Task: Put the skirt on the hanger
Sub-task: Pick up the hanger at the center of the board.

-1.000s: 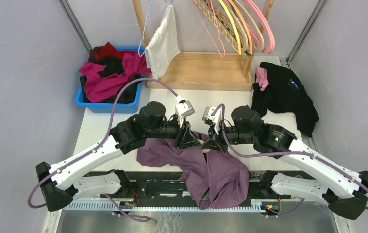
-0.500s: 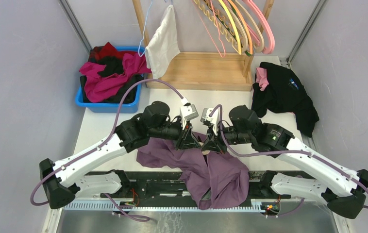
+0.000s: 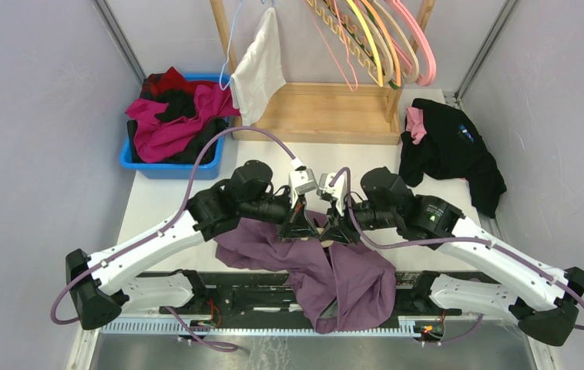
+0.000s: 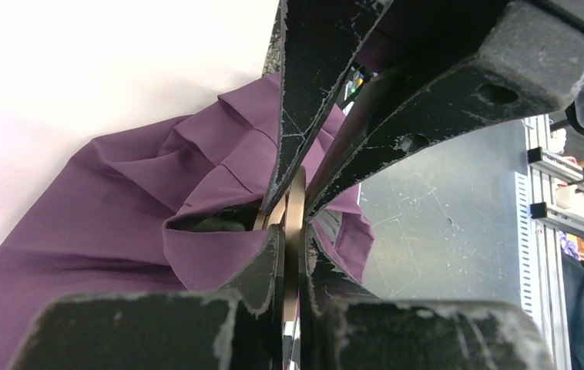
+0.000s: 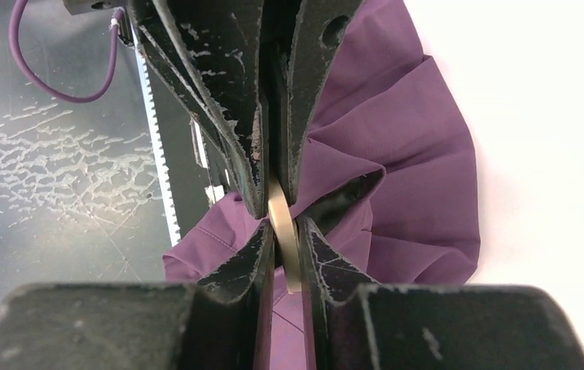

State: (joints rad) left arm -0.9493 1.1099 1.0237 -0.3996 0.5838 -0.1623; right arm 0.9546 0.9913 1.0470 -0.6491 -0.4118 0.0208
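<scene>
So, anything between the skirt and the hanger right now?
Nothing visible. The left fingers clamp the beige hanger, the right fingers flank the same hanger, and the purple skirt bunches directly beneath it.

Left arm (image 3: 158,243) and right arm (image 3: 489,250) are based at the near edge of the tabletop (image 3: 162,204). Elbows out, wrists angled inward, tips meeting mid-table.

Left gripper (image 3: 302,230): jaws pinched tight on the thin tan hanger (image 4: 295,204).

Right gripper (image 3: 337,231): fingers close on either side of the same strip; grip or slight gap, unclear.
</scene>
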